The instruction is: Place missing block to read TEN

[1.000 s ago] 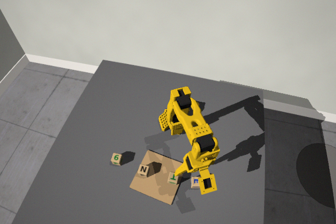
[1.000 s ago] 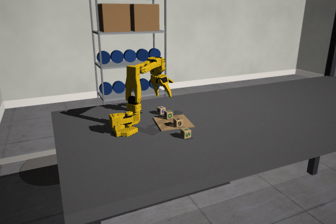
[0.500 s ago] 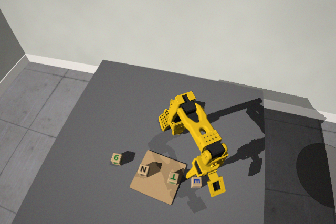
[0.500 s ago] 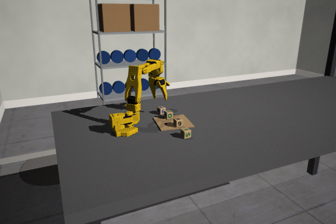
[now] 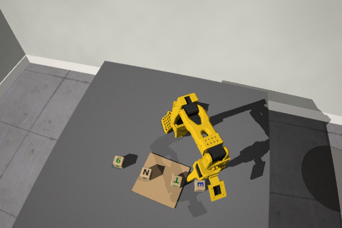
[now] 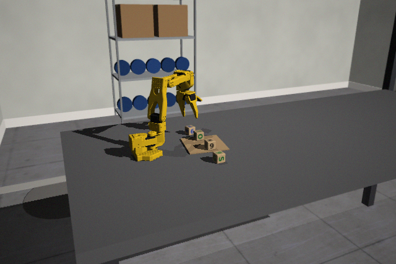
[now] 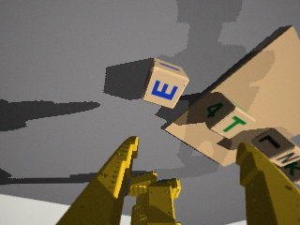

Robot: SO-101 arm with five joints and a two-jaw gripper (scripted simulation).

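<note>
The tan mat (image 5: 161,180) lies on the dark table. The N block (image 5: 145,173) and the T block (image 5: 176,180) sit on the mat with a gap between them. The E block (image 5: 199,185), with a blue letter on top, rests on the table just off the mat's edge beside the T block. The 9 block (image 5: 118,161) lies on the table on the mat's other side. My gripper (image 6: 190,110) hangs above the E block, open and empty. In the wrist view the fingers stand apart, with the E block (image 7: 165,84) beyond them and the T block (image 7: 230,119) to its right.
The arm's base (image 5: 176,120) stands behind the mat. The table's edge runs to the right of the arm (image 5: 268,150). A metal shelf with boxes and blue balls (image 6: 150,40) stands behind the table.
</note>
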